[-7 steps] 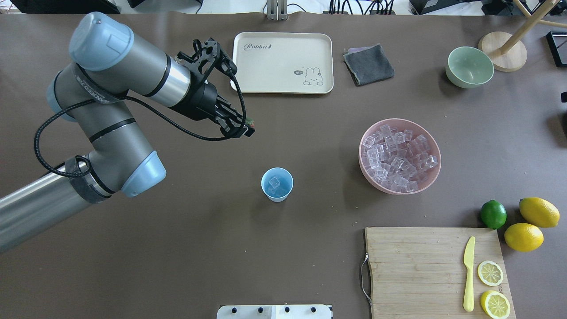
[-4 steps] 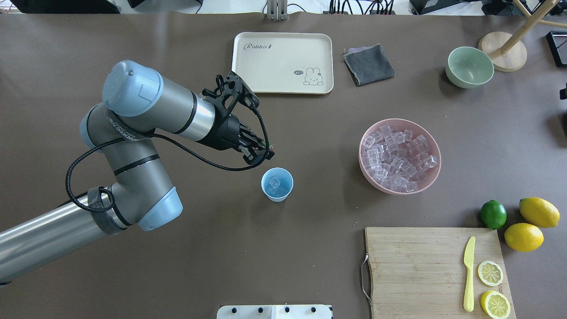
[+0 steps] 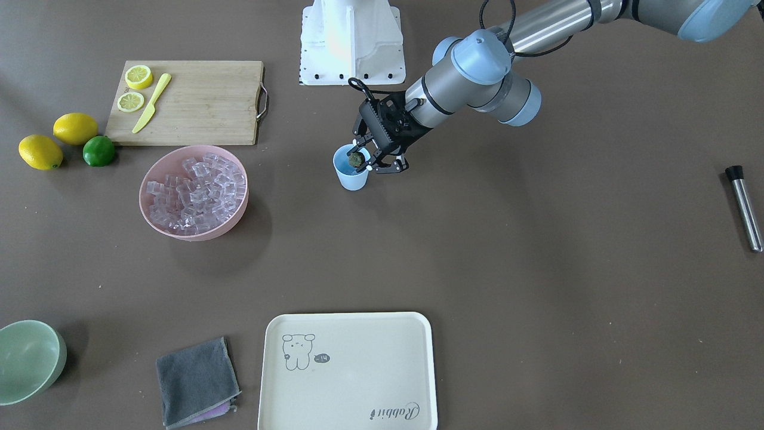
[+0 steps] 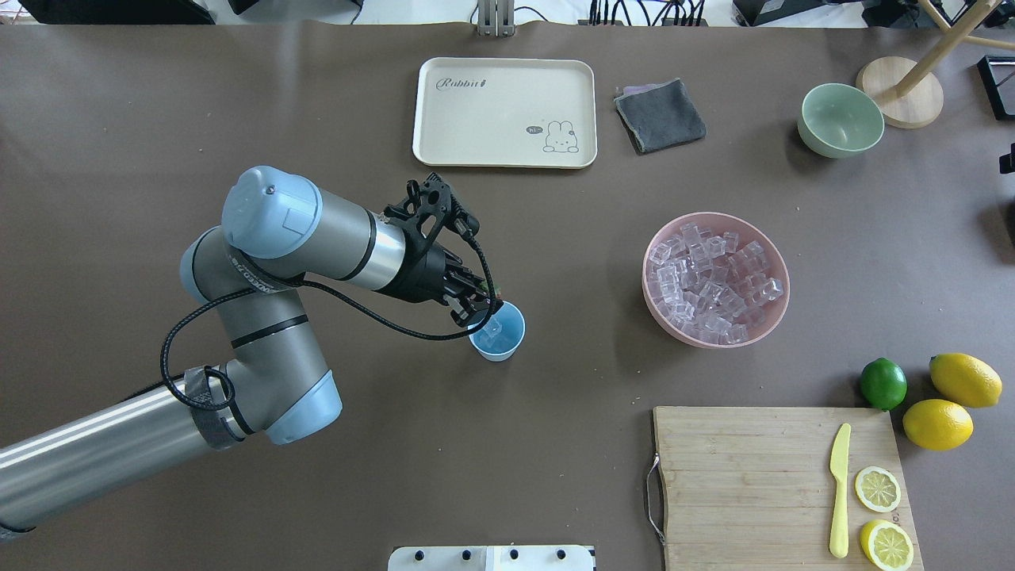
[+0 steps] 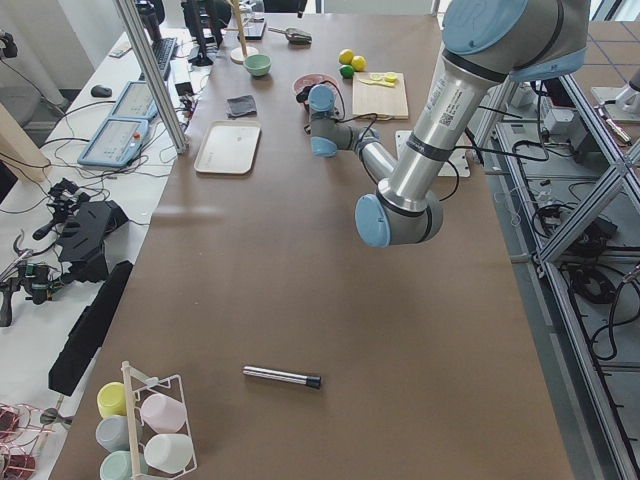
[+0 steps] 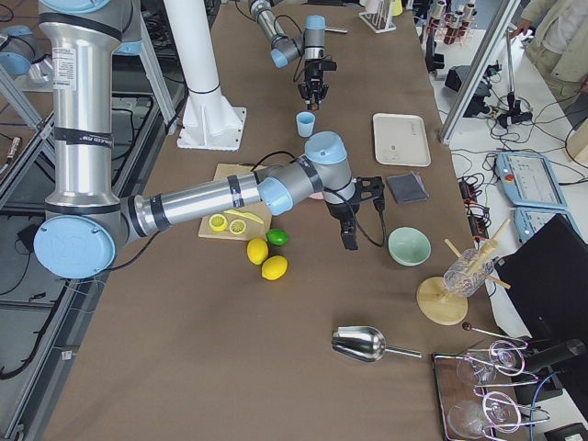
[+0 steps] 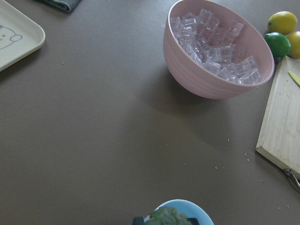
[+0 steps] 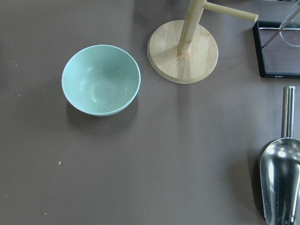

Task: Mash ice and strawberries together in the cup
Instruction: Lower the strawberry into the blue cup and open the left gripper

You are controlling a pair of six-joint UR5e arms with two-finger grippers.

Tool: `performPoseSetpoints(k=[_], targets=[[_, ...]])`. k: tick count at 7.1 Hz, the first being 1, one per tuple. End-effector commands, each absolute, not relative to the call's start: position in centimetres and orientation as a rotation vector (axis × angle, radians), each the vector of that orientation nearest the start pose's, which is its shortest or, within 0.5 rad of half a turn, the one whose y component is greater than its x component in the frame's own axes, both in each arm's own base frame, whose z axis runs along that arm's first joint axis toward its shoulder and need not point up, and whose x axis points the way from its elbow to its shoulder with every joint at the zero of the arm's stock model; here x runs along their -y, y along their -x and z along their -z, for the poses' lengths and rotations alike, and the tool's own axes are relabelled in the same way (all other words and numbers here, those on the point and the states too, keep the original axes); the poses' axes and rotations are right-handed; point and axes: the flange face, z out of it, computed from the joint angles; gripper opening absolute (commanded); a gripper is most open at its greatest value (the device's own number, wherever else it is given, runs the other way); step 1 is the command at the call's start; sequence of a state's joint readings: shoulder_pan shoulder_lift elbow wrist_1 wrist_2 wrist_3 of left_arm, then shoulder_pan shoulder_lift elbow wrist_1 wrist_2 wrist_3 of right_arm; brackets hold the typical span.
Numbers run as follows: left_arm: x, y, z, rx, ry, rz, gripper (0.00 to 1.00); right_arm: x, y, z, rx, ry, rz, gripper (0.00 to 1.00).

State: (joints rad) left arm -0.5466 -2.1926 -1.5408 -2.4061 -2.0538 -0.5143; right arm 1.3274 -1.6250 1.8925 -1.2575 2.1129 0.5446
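FRONT VIEW
L gripper [image 3: 363,160]: clamped on strawberry [image 3: 356,159], held just above cup [image 3: 352,177] mouth.
Cup: mid-table, upright.
Pink bowl [image 3: 197,234]: heaped w/ ice [image 3: 194,194]; to robot's right of cup, apart.
Green bowl [image 3: 30,361]: far from robot, on its right.

OVERHEAD
Cup contents: some ice; count unclear, L fingers cover part of rim.

L SIDE VIEW
Cup: hidden behind arm.

R SIDE VIEW
R gripper [image 6: 349,241]: hangs near green bowl; apart or together, can't tell.

L WRIST
Strawberry: green top at bottom edge, cup rim right under it.
Pink bowl: far right, full of ice.

R WRIST
Green bowl: beside wooden stand base [image 8: 183,51].
Scoop [image 8: 280,183]: metal, right edge.
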Motion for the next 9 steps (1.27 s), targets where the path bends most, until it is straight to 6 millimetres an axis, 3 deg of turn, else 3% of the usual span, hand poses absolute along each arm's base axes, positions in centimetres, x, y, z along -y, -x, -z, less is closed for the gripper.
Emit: performPoseSetpoints(k=[1, 2, 3, 4, 6, 7, 8, 9], targets=[[41.4, -54.2, -20.5, -1.288, -0.749, -0.762, 0.0, 49.1, 3.7, -50.1, 0.701, -0.32, -0.131, 1.0], [41.1, -54.1, -21.3, -1.291, -0.749, -0.765, 0.0, 49.1, 3.8, -50.1, 0.701, -0.321, -0.129, 1.0], [41.0, -53.8, -22.3, -1.295, -0.754, -0.766, 0.14, 49.1, 3.8, -50.1, 0.701, -0.319, -0.13, 1.0], [41.0, -53.8, -22.3, -1.297, -0.757, -0.766, 0.41, 49.1, 3.8, -50.1, 0.701, -0.319, -0.13, 1.0], [40.1, -54.2, -21.4, -1.341, -0.697, -0.705, 0.4, 49.1, 3.7, -50.1, 0.701, -0.32, -0.131, 1.0], [40.0, -54.3, -21.3, -1.345, -0.693, -0.703, 0.45, 49.1, 3.7, -50.2, 0.7, -0.318, -0.131, 1.0], [40.0, -54.4, -21.2, -1.345, -0.693, -0.703, 0.61, 49.0, 3.7, -50.3, 0.7, -0.316, -0.13, 1.0], [40.1, -54.3, -21.1, -1.347, -0.696, -0.702, 0.64, 49.1, 3.7, -50.4, 0.699, -0.314, -0.131, 1.0]])
